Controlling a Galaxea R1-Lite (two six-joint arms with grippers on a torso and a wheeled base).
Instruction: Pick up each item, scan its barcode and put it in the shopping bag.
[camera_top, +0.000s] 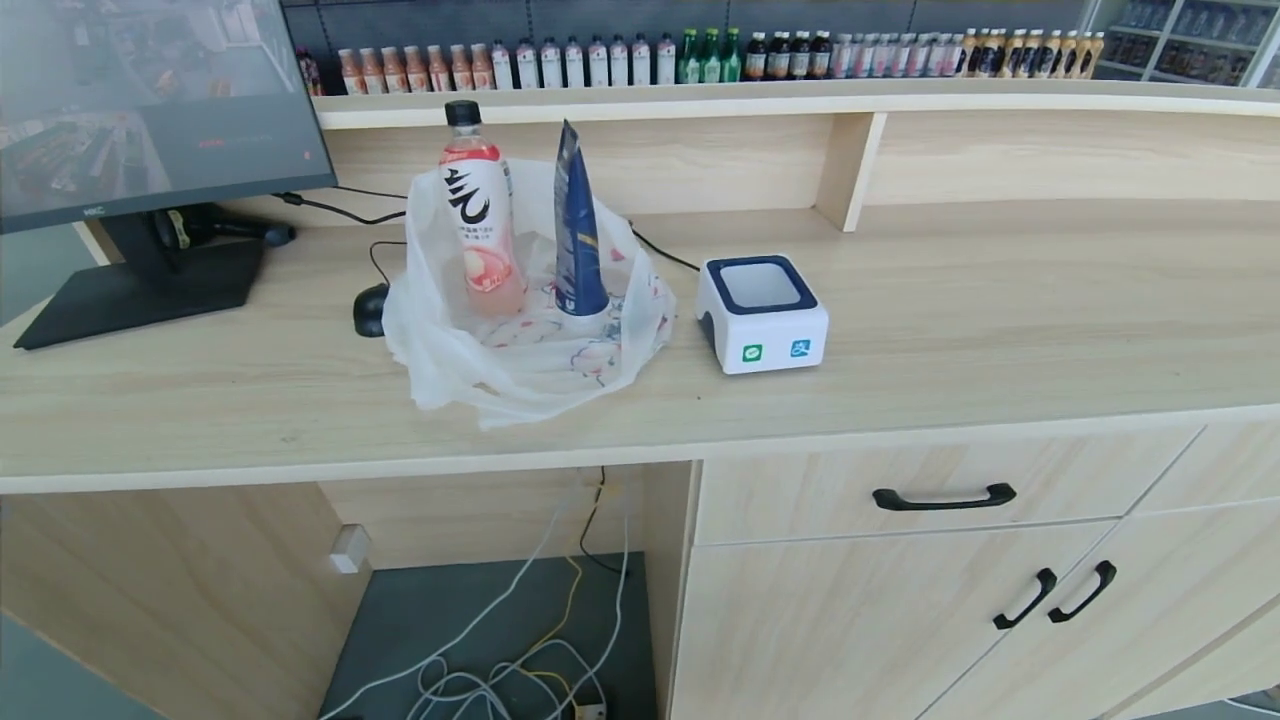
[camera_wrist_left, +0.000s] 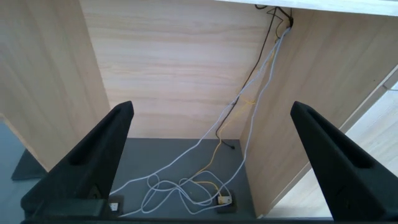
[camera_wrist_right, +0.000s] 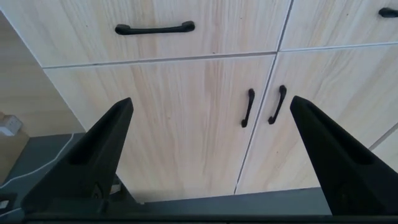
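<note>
**Now: both tools spread wide and empty, two items standing in the shopping bag**

Your left tool (camera_wrist_left: 211, 107) has its fingers spread far apart with nothing between them. It sits low, facing the open recess under the counter (camera_top: 1000, 330), where loose cables (camera_wrist_left: 186, 186) lie on the dark floor.

Your right tool (camera_wrist_right: 211, 101) is just as wide open and holds nothing. It faces the cabinet front, with the drawer handle (camera_wrist_right: 154, 28) above and the pair of door handles (camera_wrist_right: 247, 107) between its fingers' line of sight.

On the counter, the shopping bag (camera_top: 440, 340) lies open, its thin white plastic slumped outward. Inside it the pink drink bottle (camera_top: 478, 215) stands upright, black cap on top. Just beside it the blue pouch (camera_top: 578, 240) stands on its base, tapering to a point.

You'll see the white scanner (camera_top: 762, 315) just beside the bag, on your right, window facing up. On the bag's other side sits a black mouse (camera_top: 370, 310), with the monitor (camera_top: 150, 100) farther left. A row of bottles (camera_top: 700, 55) lines the shelf behind the counter.
</note>
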